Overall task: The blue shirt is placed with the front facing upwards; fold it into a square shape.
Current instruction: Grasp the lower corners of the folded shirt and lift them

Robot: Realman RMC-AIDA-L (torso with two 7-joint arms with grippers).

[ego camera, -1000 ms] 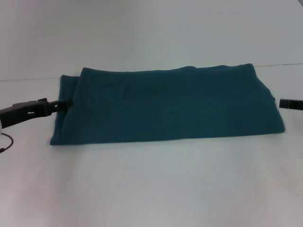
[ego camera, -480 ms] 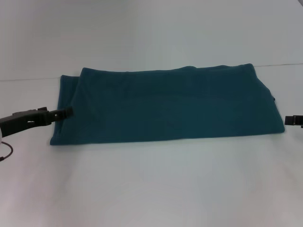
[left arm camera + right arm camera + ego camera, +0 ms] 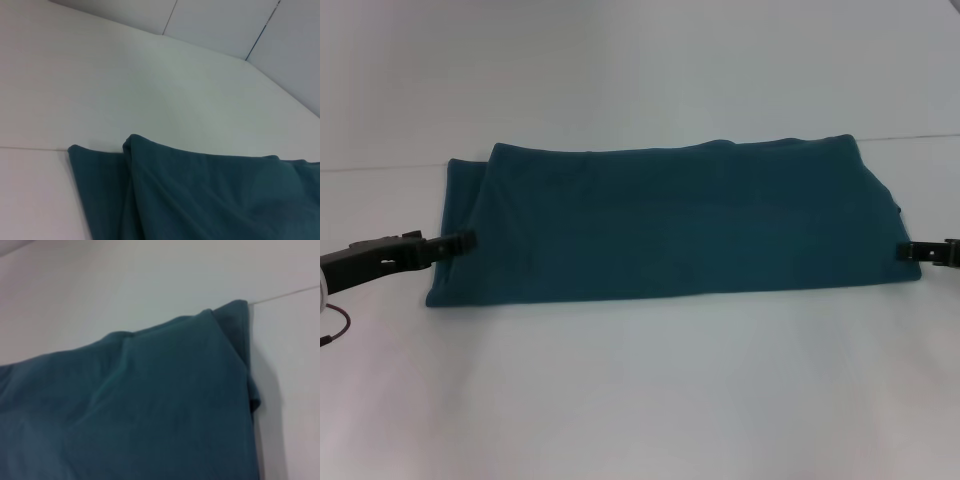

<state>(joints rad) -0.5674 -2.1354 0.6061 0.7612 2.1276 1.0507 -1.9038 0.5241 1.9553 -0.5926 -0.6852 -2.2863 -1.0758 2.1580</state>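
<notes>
**foldbot_fan:** So where's it at? The dark teal-blue cotton shirt (image 3: 670, 220) lies as a wide band across the middle of the white counter (image 3: 640, 400), plain side up, no lettering showing. Its long axis runs left to right, so I'd guess the next fold has to bring one short end over toward the other to get a square.

**armwatcher:** Yeah, that's the relation that matters. The left gripper (image 3: 460, 241) sits right at the shirt's left short end, about midway between the corners, with the cloth lying to its right. The right gripper (image 3: 910, 251) is at the opposite short end, tip just touching or just beside the edge, can't tell which. Both are about equally near their own end.

**foldbot_fan:** Fingers open or clamped?

**armwatcher:** Honestly can't tell for either one. The head view shows the dark grippers reaching in from the sides, and the wrist views show cloth and no fingers at all.

**foldbot_fan:** The left wrist view shows a layered edge at that end, so pinching all the layers could be fiddly.

**armwatcher:** Surface is smooth and flat with one seam line running along behind the shirt's far edge. There's bare counter toward the front and back edges.
</notes>
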